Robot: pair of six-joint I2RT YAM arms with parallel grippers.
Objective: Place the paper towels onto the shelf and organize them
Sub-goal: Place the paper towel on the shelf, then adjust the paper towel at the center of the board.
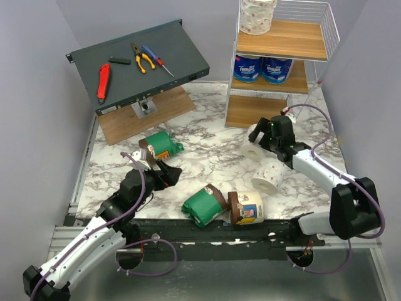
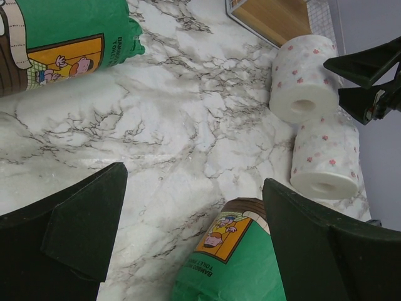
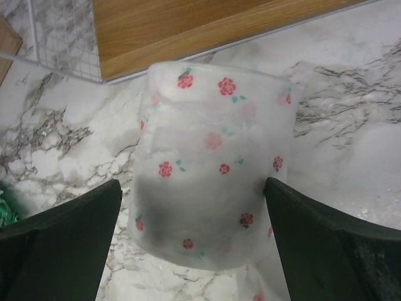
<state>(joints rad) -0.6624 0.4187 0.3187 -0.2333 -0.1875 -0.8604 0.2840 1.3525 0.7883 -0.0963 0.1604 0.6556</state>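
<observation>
Right, over at the left gripper (image 2: pixel 194 207): fingers wide apart, nothing between them, hanging above the bare marble table (image 1: pixel 213 135), between the far green roll (image 1: pixel 161 144) and the near green roll (image 1: pixel 203 205). Just right of that near one, a cream-and-brown roll (image 1: pixel 245 208). Now the right gripper (image 3: pixel 191 213): fingers spread full, straddling a speckled white roll (image 3: pixel 213 169) on the marble just near of the shelf (image 1: pixel 294 37); contact hard to call. Second speckled roll (image 1: pixel 268 177) a touch nearer. Up on the shelf: one more speckled roll (image 1: pixel 257 15) on the top tier, two blue-and-white rolls (image 1: pixel 249 68) on the middle tier.
</observation>
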